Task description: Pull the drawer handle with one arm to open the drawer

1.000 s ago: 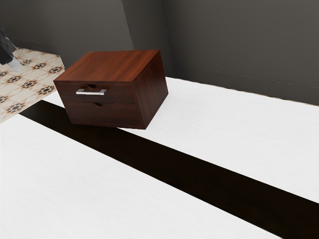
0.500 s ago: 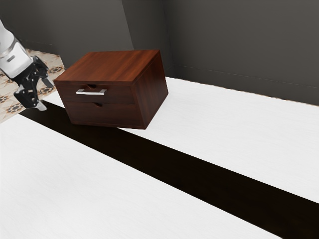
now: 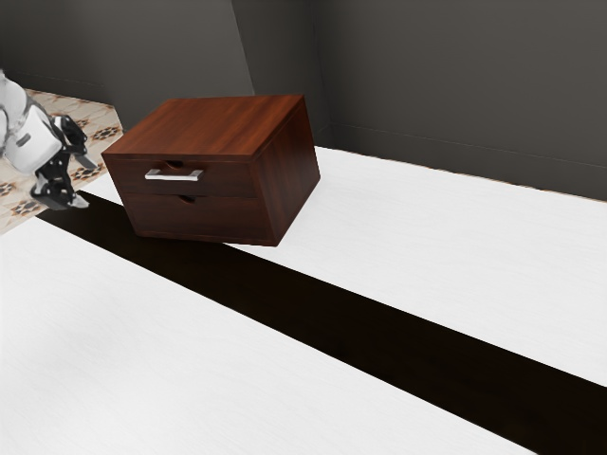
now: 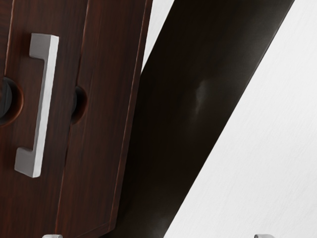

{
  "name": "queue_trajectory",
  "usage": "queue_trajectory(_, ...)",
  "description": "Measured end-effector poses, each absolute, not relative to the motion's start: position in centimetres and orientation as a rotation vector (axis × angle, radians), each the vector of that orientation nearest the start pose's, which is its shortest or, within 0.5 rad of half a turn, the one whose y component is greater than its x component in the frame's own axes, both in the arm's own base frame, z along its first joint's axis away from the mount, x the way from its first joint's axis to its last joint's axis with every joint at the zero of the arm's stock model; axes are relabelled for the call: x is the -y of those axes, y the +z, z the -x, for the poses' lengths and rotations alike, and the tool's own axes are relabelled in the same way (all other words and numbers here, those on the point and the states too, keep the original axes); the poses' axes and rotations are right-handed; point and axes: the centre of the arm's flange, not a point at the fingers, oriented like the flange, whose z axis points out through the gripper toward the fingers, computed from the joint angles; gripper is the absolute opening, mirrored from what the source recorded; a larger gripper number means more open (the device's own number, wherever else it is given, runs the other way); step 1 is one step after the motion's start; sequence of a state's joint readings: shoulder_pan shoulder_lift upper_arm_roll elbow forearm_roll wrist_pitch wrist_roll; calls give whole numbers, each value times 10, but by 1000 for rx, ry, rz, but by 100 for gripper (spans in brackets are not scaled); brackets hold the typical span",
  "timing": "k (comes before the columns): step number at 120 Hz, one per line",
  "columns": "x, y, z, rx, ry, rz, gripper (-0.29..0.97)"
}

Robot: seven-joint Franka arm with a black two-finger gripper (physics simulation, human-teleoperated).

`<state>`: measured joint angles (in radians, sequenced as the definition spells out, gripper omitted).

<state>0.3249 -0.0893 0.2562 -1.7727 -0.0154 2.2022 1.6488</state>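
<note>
A dark red-brown wooden cabinet (image 3: 223, 142) with two drawers stands on the table at the exterior view's left. Its top drawer (image 3: 218, 178) carries a silver bar handle (image 3: 174, 174) and looks shut. The lower drawer (image 3: 194, 216) has only a small notch. My gripper (image 3: 68, 180) hovers left of the cabinet, a short way from the handle and apart from it, with its fingers spread and nothing between them. In the wrist view the handle (image 4: 38, 104) and the drawer fronts lie ahead of the hand, and two fingertips (image 4: 52, 236) peek in far apart at the lower edge.
A broad black stripe (image 3: 360, 322) crosses the white tabletop (image 3: 142, 379) diagonally under the cabinet. A patterned tile floor (image 3: 57, 128) lies beyond the table's left edge. Dark grey walls (image 3: 427, 76) stand behind.
My arm has come in from the exterior view's left, and the hand has turned from pointing down to facing the cabinet front. The cabinet and its drawers have not moved.
</note>
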Motion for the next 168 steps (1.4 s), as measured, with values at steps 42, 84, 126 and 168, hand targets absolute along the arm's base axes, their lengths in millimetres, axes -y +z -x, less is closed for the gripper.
queue_trajectory(42,-328,614,-528,-1399,-342,2238,37)
queue_trajectory(84,-333,601,-574,-1415,-386,2204,35)
queue_trajectory(126,-339,585,-606,-1428,-399,2191,35)
queue_trajectory(168,-349,573,-609,-1420,-394,2209,28)
